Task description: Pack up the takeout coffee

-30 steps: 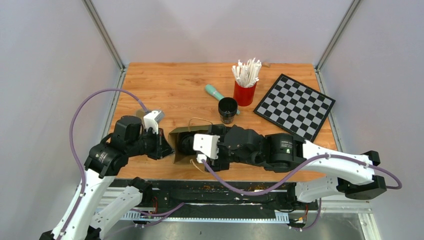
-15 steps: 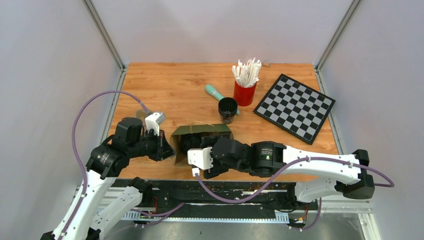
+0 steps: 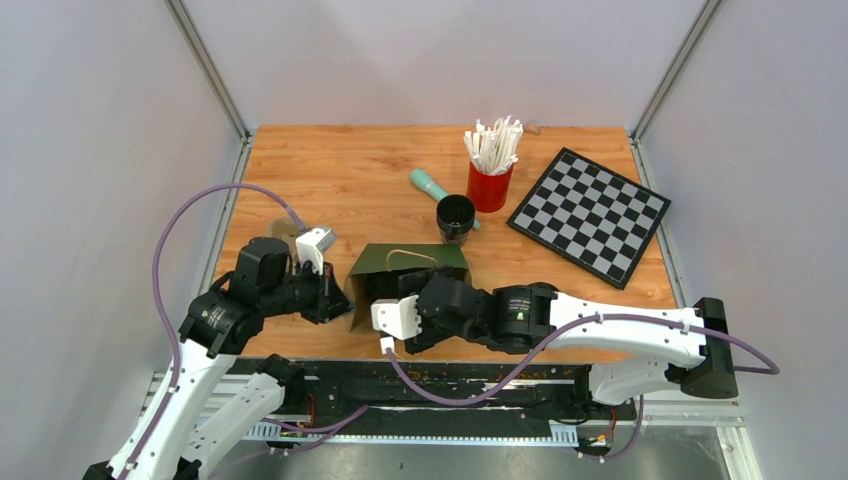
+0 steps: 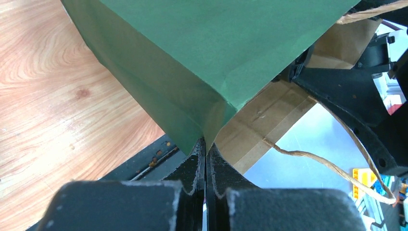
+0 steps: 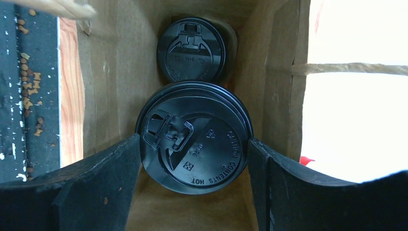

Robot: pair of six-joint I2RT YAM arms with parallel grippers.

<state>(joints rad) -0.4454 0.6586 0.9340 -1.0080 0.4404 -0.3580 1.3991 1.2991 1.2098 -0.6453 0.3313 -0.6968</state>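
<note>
Green paper bag [image 3: 408, 262] shown with its mouth tipped toward the near edge of the wooden table [image 3: 340, 165], between the two arms. One corner of the bag's mouth is pinched by the left gripper [image 4: 206, 147], whose jaws are fully closed on the paper. The right gripper [image 5: 193, 144] is seen inside the mouth, its jaws held wide against both sides of a lidded coffee cup [image 5: 195, 139]. A second lidded cup [image 5: 191, 50] is lodged deeper in the bag. Farther back are seen a black cup [image 3: 455, 218], a teal object [image 3: 428, 183], a red cup of wrapped straws [image 3: 489, 187] and, far right, a chessboard [image 3: 590, 215].
</note>
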